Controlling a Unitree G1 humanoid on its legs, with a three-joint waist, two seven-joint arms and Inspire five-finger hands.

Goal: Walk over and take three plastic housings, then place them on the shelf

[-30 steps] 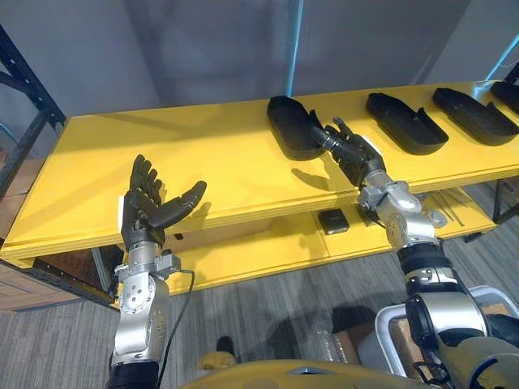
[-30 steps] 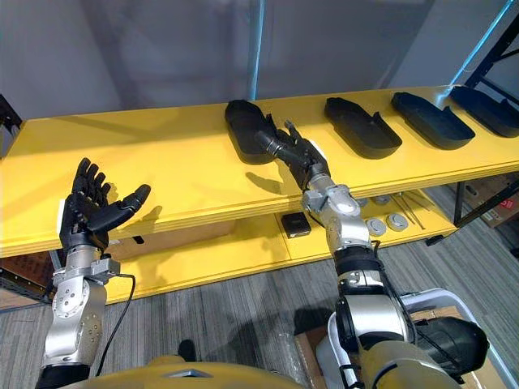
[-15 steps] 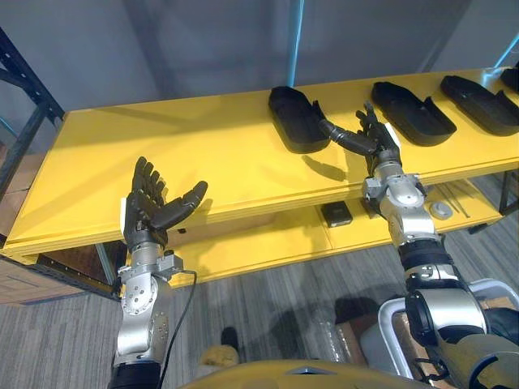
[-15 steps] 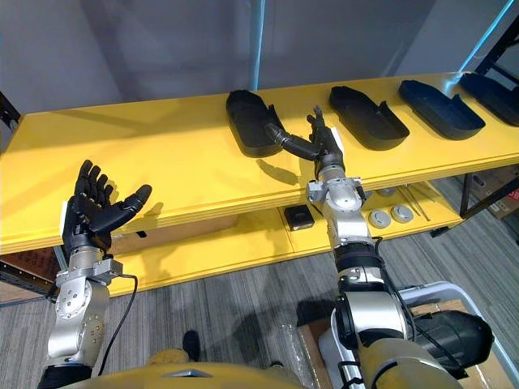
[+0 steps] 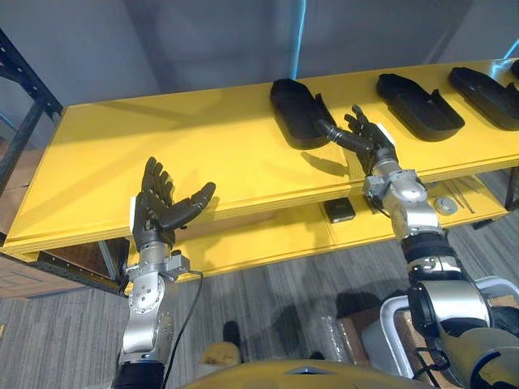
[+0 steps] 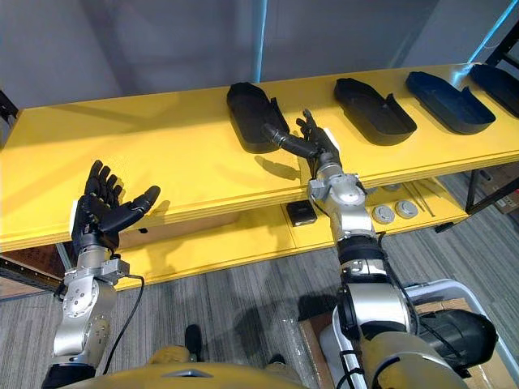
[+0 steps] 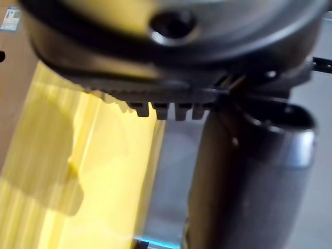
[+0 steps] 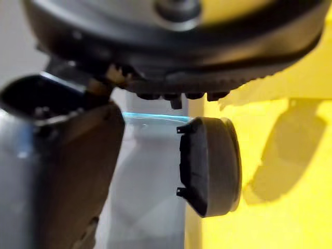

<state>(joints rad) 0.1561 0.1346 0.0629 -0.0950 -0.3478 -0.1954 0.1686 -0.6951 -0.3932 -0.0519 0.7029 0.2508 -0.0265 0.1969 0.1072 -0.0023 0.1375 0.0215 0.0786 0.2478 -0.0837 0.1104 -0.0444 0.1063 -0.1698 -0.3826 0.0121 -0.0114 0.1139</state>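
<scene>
Several black plastic housings lie in a row on the yellow shelf point(image 5: 203, 146): the nearest housing point(image 5: 294, 113), a second housing point(image 5: 418, 104) and a third housing point(image 5: 486, 85) further right. My right hand point(image 5: 371, 144) hovers over the shelf just right of the nearest housing, fingers straight and spread, thumb stretched toward its near end; whether it touches I cannot tell. The right wrist view has that housing point(image 8: 210, 166) past the hand, free of any grasp. My left hand point(image 5: 160, 209) is open and idle at the shelf's front edge, far left of the housings.
A lower yellow shelf point(image 5: 268, 239) carries a small black box point(image 5: 338, 211) and round metal discs point(image 6: 383, 215). A dark rack upright point(image 5: 24, 97) stands at the left. Grey wall lies behind the shelf. The shelf's left half is bare.
My right hand has shifted slightly beside the nearest housing, its fingers still spread. The view has shifted a little; the left hand keeps its pose.
</scene>
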